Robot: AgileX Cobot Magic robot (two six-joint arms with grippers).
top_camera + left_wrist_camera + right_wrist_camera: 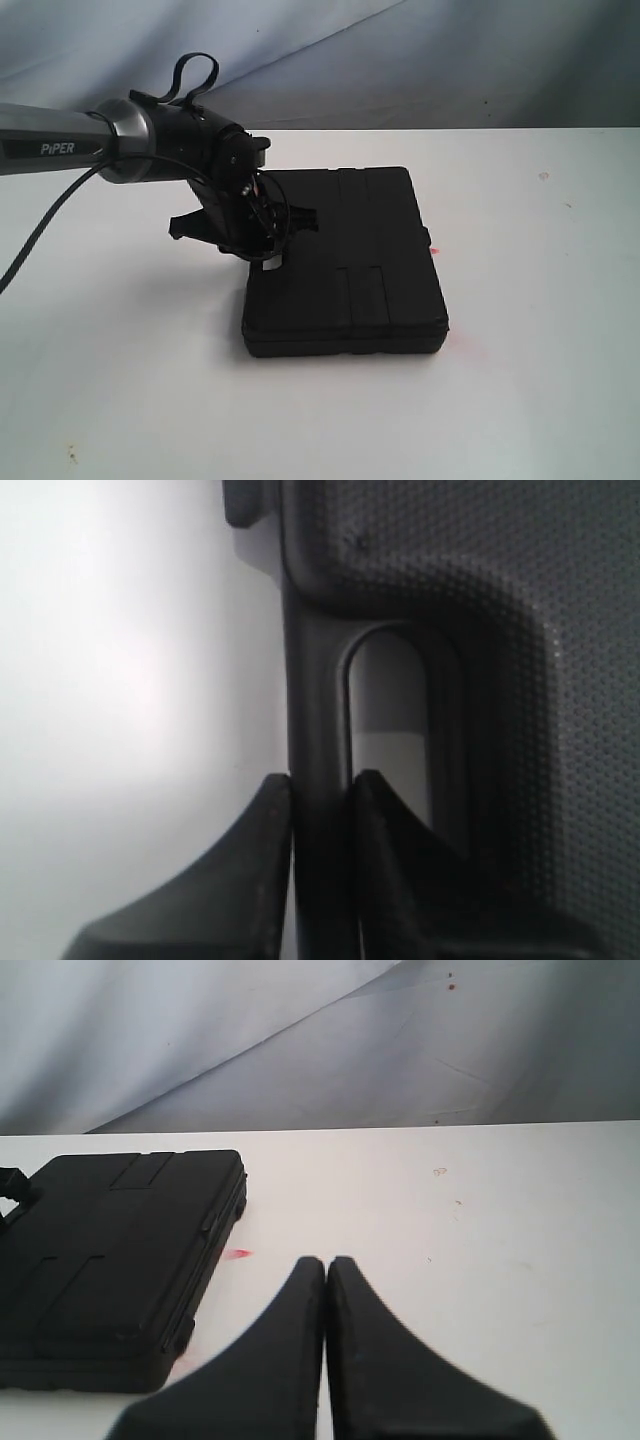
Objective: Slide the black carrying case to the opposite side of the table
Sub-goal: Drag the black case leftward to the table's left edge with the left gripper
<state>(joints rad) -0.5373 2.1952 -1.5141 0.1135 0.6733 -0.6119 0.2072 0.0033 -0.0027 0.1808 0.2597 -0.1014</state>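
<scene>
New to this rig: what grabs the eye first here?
The black carrying case lies flat in the middle of the white table, stark against it. The left arm reaches in from the left, and the left jaws pinch the case's handle on its left side. The right jaws are shut with nothing between them, over bare table beside the case.

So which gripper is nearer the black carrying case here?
Left. The left gripper is clamped on the handle of the black carrying case; the right gripper, shut, sits over the table beside the case, not touching it.
</scene>
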